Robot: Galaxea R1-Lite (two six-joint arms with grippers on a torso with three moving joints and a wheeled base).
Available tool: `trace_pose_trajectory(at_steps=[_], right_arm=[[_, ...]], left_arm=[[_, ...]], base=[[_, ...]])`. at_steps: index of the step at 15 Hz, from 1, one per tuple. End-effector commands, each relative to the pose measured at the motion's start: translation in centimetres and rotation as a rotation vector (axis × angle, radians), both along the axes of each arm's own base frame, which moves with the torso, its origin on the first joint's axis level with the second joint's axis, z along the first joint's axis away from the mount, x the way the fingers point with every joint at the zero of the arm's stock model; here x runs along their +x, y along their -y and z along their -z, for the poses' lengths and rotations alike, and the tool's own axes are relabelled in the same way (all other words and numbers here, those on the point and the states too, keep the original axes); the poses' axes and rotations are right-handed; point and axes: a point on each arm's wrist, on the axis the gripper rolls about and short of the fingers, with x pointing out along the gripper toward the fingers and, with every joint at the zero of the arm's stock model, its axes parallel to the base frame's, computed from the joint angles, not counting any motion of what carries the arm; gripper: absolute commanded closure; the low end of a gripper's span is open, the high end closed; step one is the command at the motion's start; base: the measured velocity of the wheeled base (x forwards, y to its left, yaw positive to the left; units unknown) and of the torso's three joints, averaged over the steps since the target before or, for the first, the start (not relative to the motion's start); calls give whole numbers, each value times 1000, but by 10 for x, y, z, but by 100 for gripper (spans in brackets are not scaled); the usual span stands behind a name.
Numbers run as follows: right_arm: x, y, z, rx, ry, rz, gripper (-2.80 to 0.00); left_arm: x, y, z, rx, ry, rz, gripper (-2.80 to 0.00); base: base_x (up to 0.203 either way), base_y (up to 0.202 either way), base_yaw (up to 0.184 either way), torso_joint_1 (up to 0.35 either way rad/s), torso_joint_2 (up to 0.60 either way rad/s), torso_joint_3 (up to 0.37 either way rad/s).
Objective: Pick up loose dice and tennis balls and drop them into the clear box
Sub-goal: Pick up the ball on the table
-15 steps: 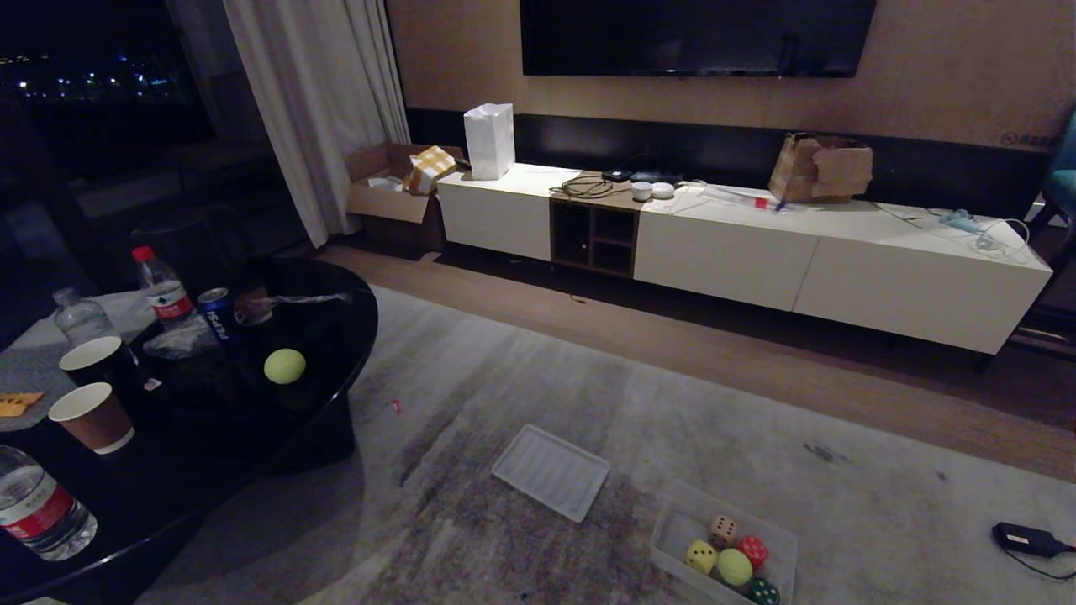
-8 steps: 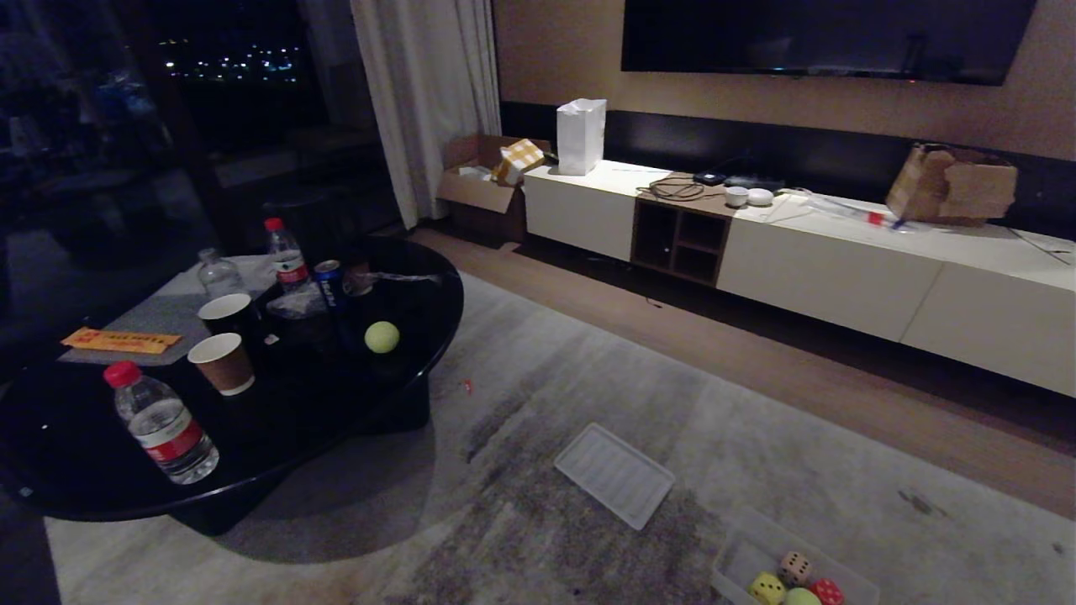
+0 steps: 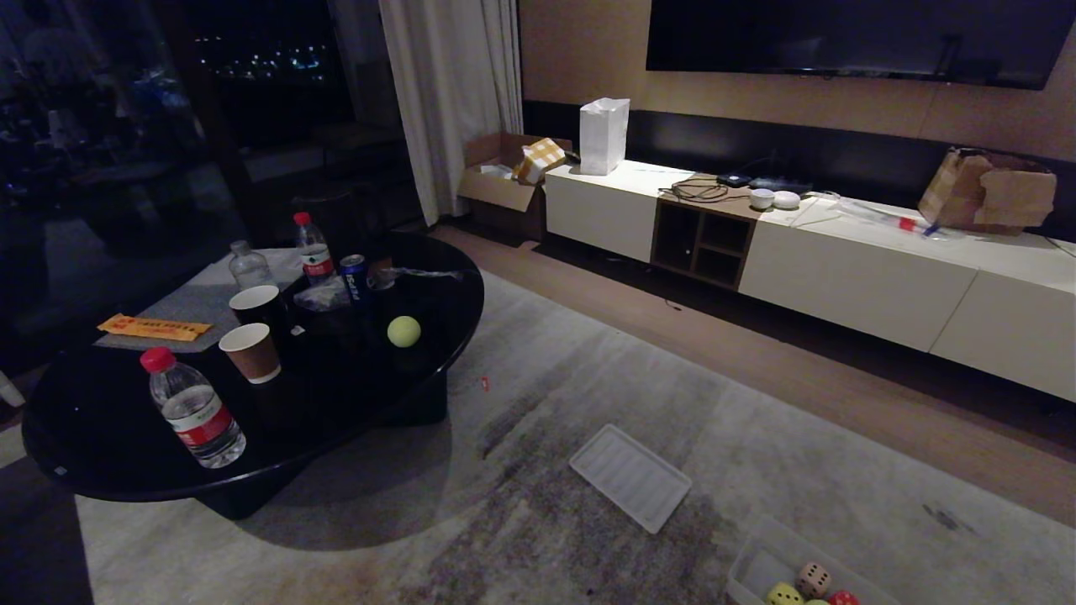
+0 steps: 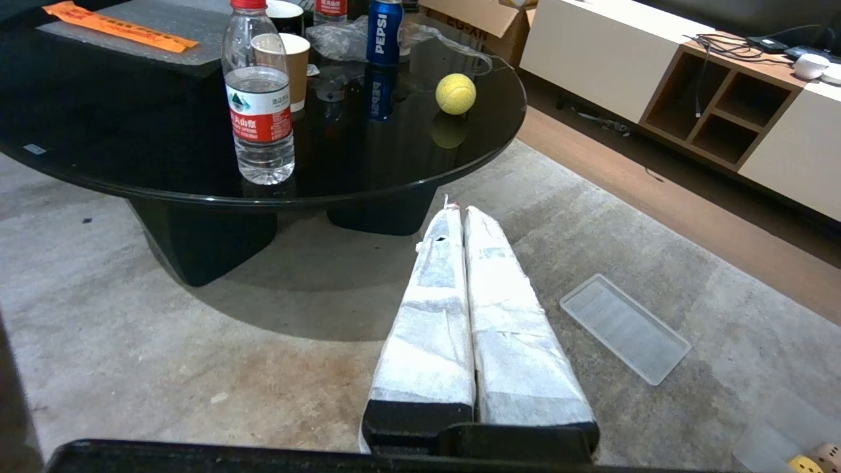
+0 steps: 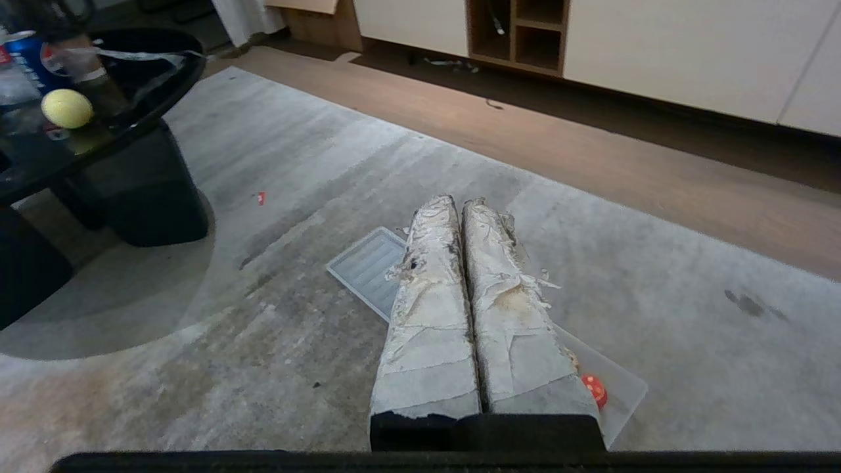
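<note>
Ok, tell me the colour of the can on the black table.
Blue, with white lettering: the can shows best in the left wrist view.

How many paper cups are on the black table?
2: a dark paper cup and a brown paper cup nearer the camera, side by side between the water bottles on the black table. Others could be hidden behind them.

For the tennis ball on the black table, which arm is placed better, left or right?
Probably the left. The tennis ball lies on the black table, on the robot's left side. The left gripper faces the table; the right gripper points over the lid. Both jaws are shut, empty.
</note>
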Motion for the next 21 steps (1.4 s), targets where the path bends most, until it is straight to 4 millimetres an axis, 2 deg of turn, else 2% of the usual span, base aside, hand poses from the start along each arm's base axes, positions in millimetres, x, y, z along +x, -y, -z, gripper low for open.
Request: trace_pose_trajectory(at_steps=[1, 8, 21], right_arm=[[1, 0, 2, 0, -8, 0, 0], [1, 0, 2, 0, -8, 0, 0], [1, 0, 2, 0, -8, 0, 0]], left_arm=[[0, 0, 0, -1, -2, -1, 0], [0, 0, 0, -1, -2, -1, 0], [0, 0, 0, -1, -2, -1, 0]], base=[[0, 0, 0, 0, 0, 0], [-1, 0, 12, 0, 0, 2], [0, -8, 162, 3, 3, 2]])
